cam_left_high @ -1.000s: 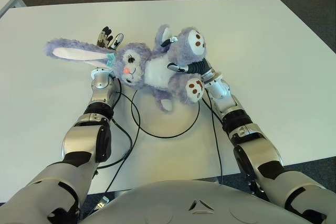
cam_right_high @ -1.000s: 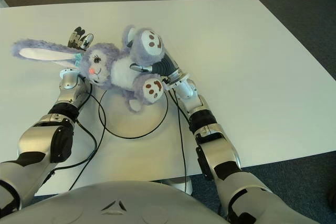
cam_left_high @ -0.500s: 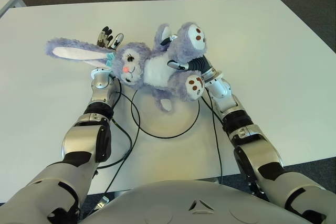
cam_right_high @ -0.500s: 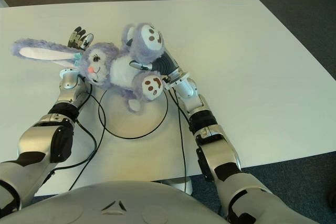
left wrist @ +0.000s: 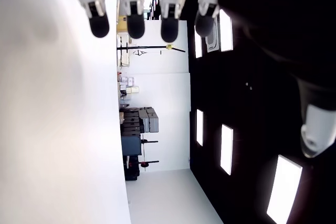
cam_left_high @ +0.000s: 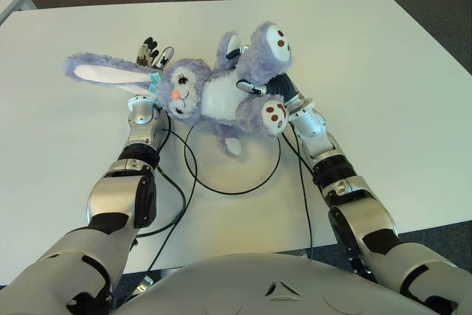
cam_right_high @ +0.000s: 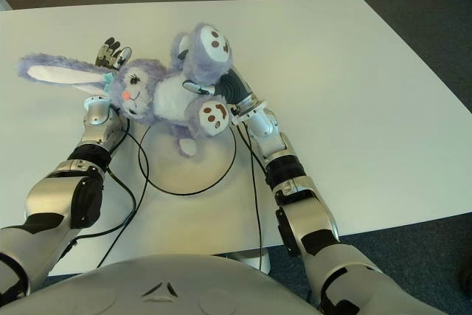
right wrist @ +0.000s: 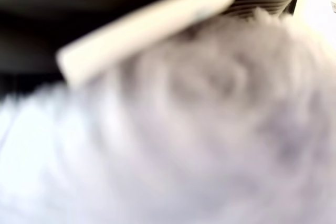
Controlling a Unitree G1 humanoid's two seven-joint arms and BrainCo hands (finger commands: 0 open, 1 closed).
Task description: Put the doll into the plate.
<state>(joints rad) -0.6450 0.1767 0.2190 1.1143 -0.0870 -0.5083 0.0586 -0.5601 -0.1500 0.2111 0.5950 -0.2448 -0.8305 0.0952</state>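
White tabletop (cam_left_high: pixel 383 71), no writing visible; right hand (cam_left_high: pixel 259 88) clasps fluffy lilac plush rabbit doll (cam_left_high: pixel 214 97); left hand (cam_left_high: pixel 150 57) fingers spread, empty.

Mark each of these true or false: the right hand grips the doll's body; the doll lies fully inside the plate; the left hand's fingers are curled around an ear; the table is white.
1. The right hand grips the doll at its body. True.
2. The doll lies fully inside the plate. False: it is mostly beyond the plate's far rim; only one foot overlaps it.
3. The left hand curls around an ear. False: its fingers are extended and hold nothing, showing behind the doll's head.
4. The table is white. True.
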